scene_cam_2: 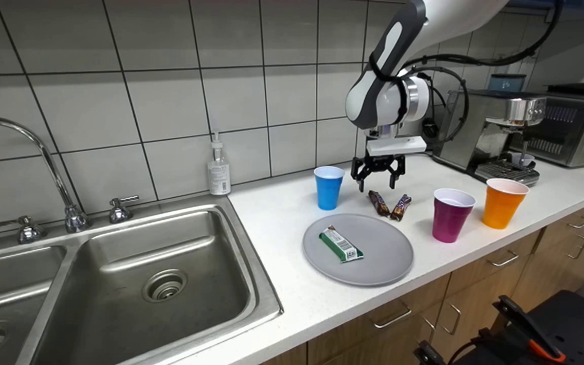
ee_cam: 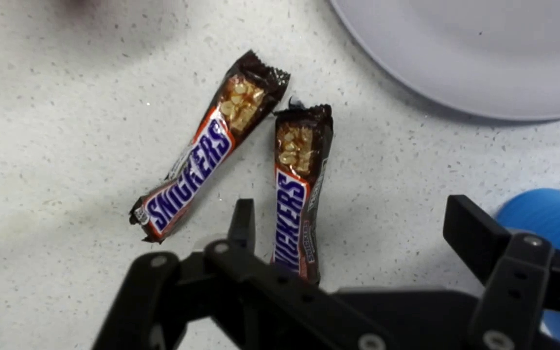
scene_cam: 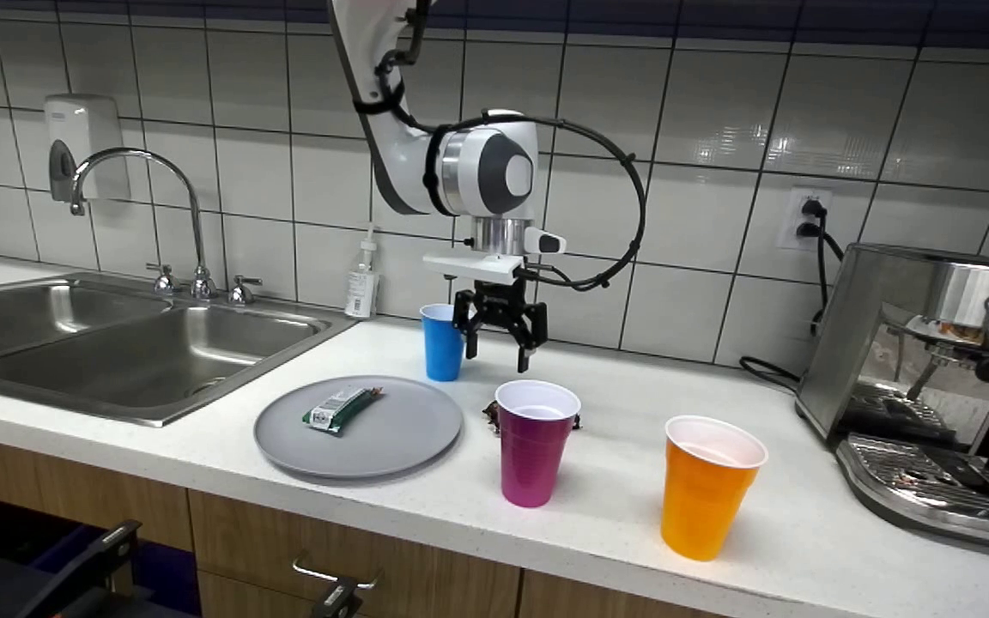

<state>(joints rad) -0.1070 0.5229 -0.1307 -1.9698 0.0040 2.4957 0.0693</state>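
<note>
Wrist view, gripper [ee_cam: 350, 204] spread above Snickers bars [ee_cam: 300, 193], plate edge [ee_cam: 435, 87] apart

Soft, bright indoor light is spreading over the white bench [scene_cam: 632, 386]. I am seeing glare streaking the steel sink [scene_cam: 203, 352] and broken reflections glinting on the wall tiles [scene_cam: 718, 112], whose upright lines are fanning outward in both exterior views. In my wrist view, a soft shadow is edging the plate [ee_cam: 455, 73]; the fingers [ee_cam: 474, 238] are looking slightly blurred.
</note>
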